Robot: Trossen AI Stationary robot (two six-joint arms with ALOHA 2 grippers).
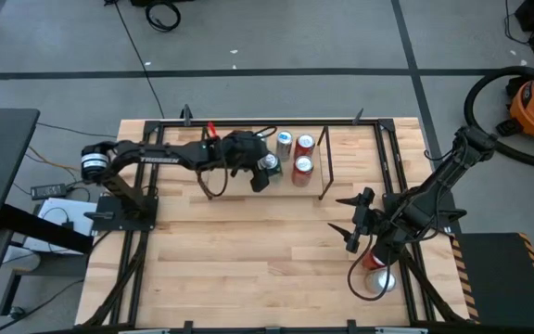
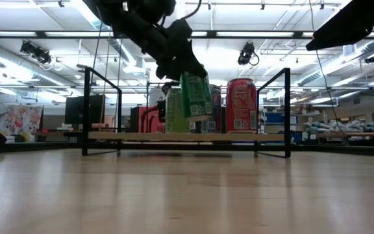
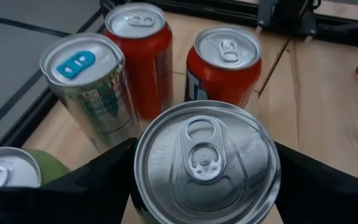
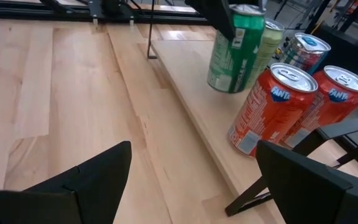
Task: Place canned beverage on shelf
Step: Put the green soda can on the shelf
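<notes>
Over the counter's point(image 1: 248, 278) right half the right gripper point(image 1: 352, 223) waited, fingers apart, empty. Farther back, the left gripper point(image 1: 265, 173), fingers clamped on a green can point(image 2: 195, 96), held it tilted just above the shelf point(image 2: 174, 137), not yet set down. Behind stood a silver-green can point(image 3: 95, 93) and two orange cans point(image 4: 271, 109) marked "Fanta".

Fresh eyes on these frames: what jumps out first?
The left gripper holds a green can tilted and lifted above the shelf deck, at the table's far side. On the shelf stand two red cans side by side, with a silver can with a blue tab beside them. The right gripper waits open over bare table right of centre.
</notes>
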